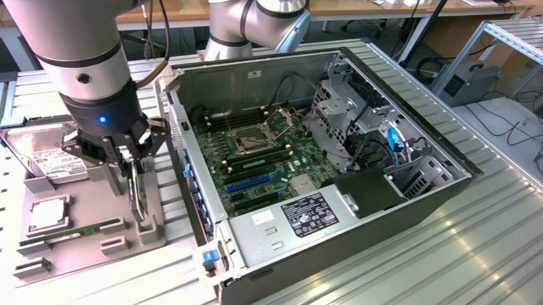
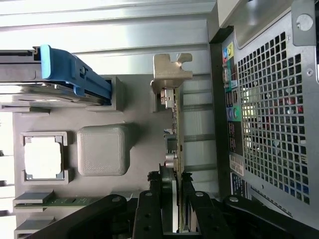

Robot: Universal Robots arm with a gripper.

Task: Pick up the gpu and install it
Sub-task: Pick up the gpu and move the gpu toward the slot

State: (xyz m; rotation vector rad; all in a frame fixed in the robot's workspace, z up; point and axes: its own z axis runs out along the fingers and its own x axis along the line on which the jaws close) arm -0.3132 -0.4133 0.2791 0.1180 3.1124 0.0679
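The exterior view looks down from high up, at a slant, onto an open computer case lying on a metal table; it stands far enough back to take in the whole case, the robot arm and a grey parts tray at the exterior view's left. The wrist view looks straight down along the gripper from close by, with the gpu seen edge-on between its fingers. Both views share the tray, the gpu, the hard drive and the rear end of the case
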